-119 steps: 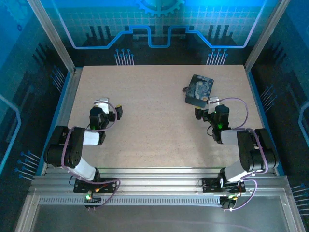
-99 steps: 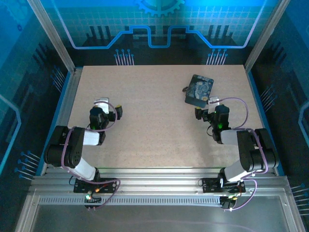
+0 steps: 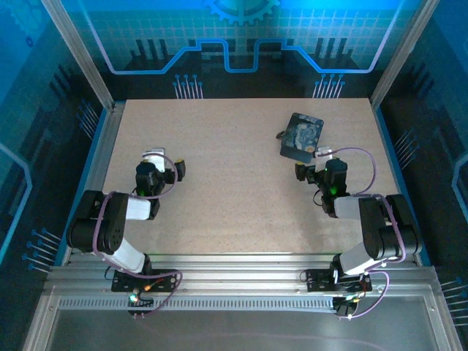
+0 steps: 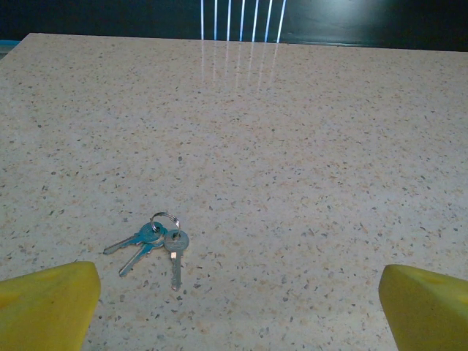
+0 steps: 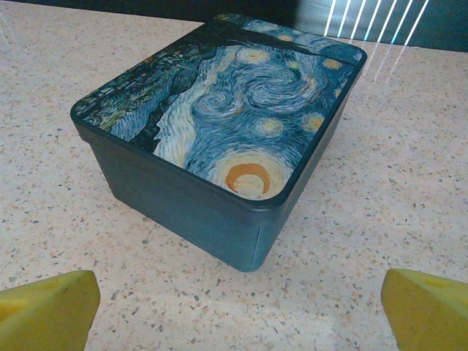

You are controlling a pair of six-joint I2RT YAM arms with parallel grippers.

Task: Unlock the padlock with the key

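Left gripper gapes wide and empty. Its wrist camera catches bluish keys on a ring, lying near the table's left edge. Right gripper, equally agape, faces the swirl-painted box. From overhead, both arms crouch, folded low.

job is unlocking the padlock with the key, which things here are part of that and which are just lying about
Part of the job:
- small bluish and silver keys on a metal ring, flat on the speckled table
- small dark item, probably the padlock though too small to confirm, beside the dark rectangular box with a swirly starry-night lid

Lying about:
- the box itself, lid shut
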